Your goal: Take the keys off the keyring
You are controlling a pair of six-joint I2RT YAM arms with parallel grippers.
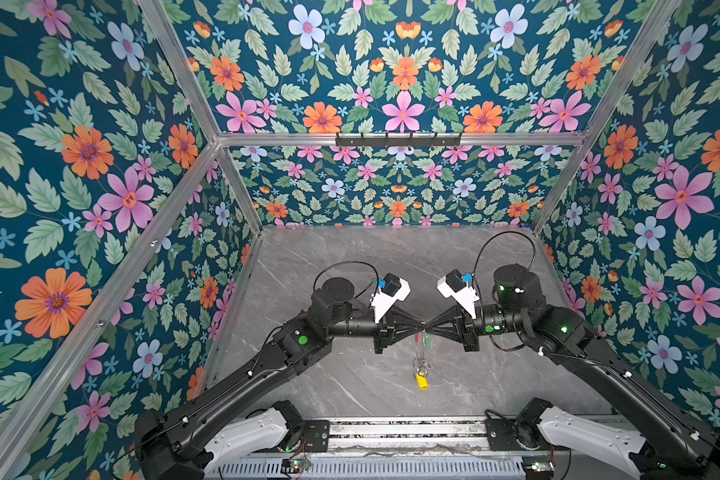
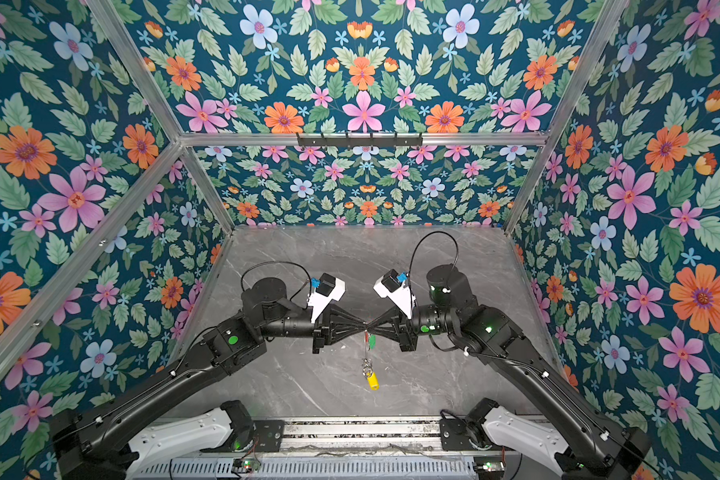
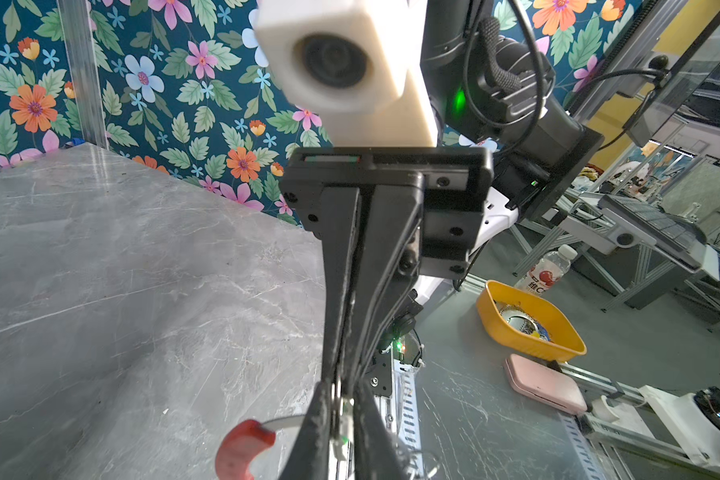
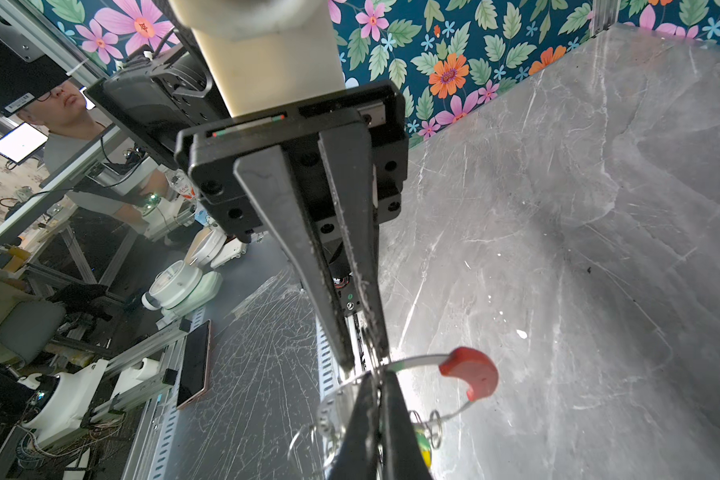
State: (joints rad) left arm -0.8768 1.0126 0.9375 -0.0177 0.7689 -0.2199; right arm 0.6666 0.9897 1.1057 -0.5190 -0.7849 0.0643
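Above the desk [image 1: 350, 266], right gripper [image 1: 430, 324] is clamped onto the hanging keyring [image 4: 416, 360] and left gripper is closing its jaws on it, keys [image 1: 421, 380] dangling underneath; likely needing one side holding firm, other pulling gently.

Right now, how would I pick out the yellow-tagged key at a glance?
Over the grey marble table, find where the left gripper and right gripper meet tip to tip. The keyring hangs from that spot, and the yellow-tagged key dangles at its low end. Its tag is bright yellow; the other pieces, just under the gripper tips, are red and green.
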